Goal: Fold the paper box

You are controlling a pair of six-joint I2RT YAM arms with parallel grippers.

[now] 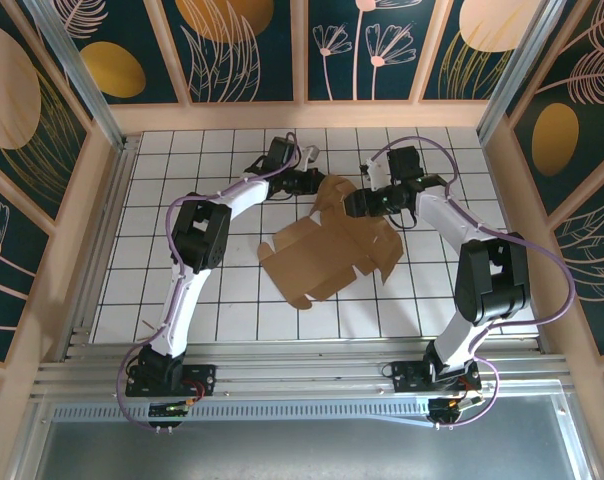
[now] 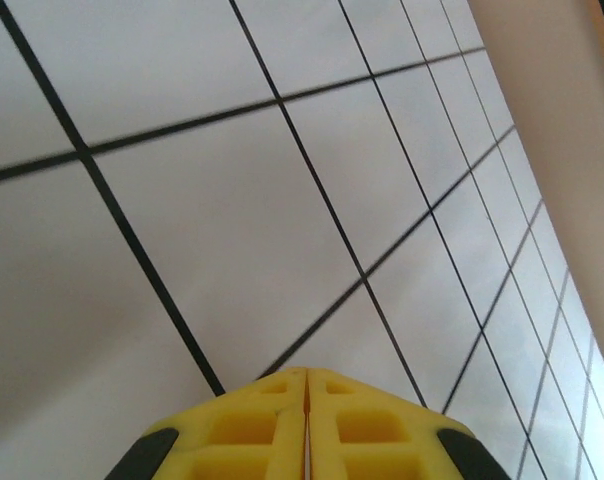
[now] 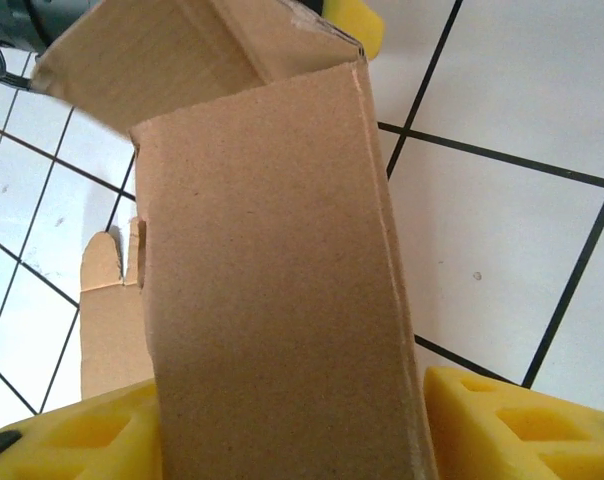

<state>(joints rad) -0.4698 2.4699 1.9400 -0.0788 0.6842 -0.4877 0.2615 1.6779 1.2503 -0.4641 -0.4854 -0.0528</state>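
Closest to the lens on the right wrist cam is a tall brown panel of the paper box [image 3: 272, 280], standing right in the gap of the right pincer [image 3: 292, 430]. There's a yellow pad [image 3: 527, 425] on either side of it. The jaws sit fairly wide apart with the cardboard filling the space between them. Honestly, I can't tell whether they're actually pinching it or just bracketing it.

The left pincer [image 2: 307, 375] is closed, pads pressed together with nothing between them, and its camera looks out over the white gridded worktop [image 2: 282, 220]. From above, the left pincer [image 1: 304, 183] is just beside the far end of the sheet, across from the right pincer [image 1: 360, 203].

The box [image 1: 332, 245] lies around the middle of the worktop [image 1: 217, 307], between the two arms. Most of it is spread out flat, die-cut tabs and all. Only the right-hand panel is lifted off the surface with its end flaps, the far one up where the two pincers meet.

Progress-wise I'd call this early days. One side panel is raised and that's about it. Only one wall is standing, no corners are formed and nothing is tucked that I can see. What's left is pretty much the whole job: getting the other side panels upright, folding the end flaps over and locking the tabs so it holds a box shape.
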